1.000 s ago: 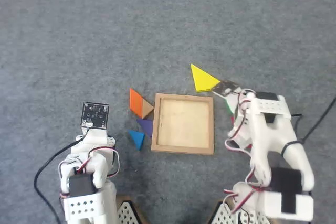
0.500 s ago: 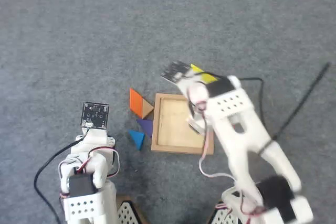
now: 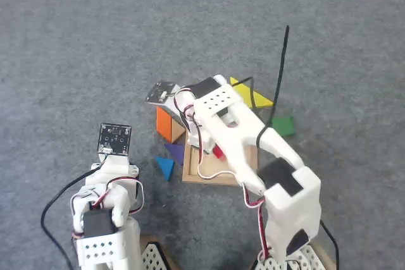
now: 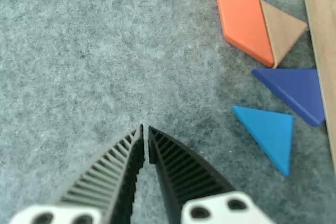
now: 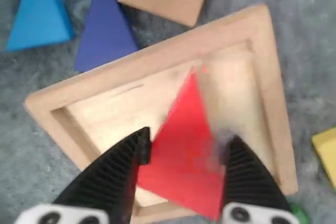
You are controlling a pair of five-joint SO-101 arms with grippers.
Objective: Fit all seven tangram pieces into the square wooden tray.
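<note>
- High view: the right arm reaches over the square wooden tray [image 3: 188,171], which sits in the middle of the grey, felt-covered bench [image 3: 76,49]. A flat red triangle [image 3: 218,152] peeks out beneath the wrist, above the tray floor. A yellow triangle [image 3: 256,98] and a small green square [image 3: 283,125] lie on one side of the tray. An orange parallelogram [image 3: 163,123], tan wooden triangle [image 3: 178,131], dark blue triangle [image 3: 176,152] and light blue triangle [image 3: 165,167] cluster at the opposite rim, probably waiting their turn.
- Left wrist view: the ridged black left fingers [image 4: 123,161] are clenched together, empty, over bare felt. They are near that cluster but well apart from it, so this arm seems to be idle.
- Right wrist view: the right fingers [image 5: 123,171] grasp the smooth red triangle by its edges and hold it over the pale, grained tray floor, apparently to seat it against the raised rim.
</note>
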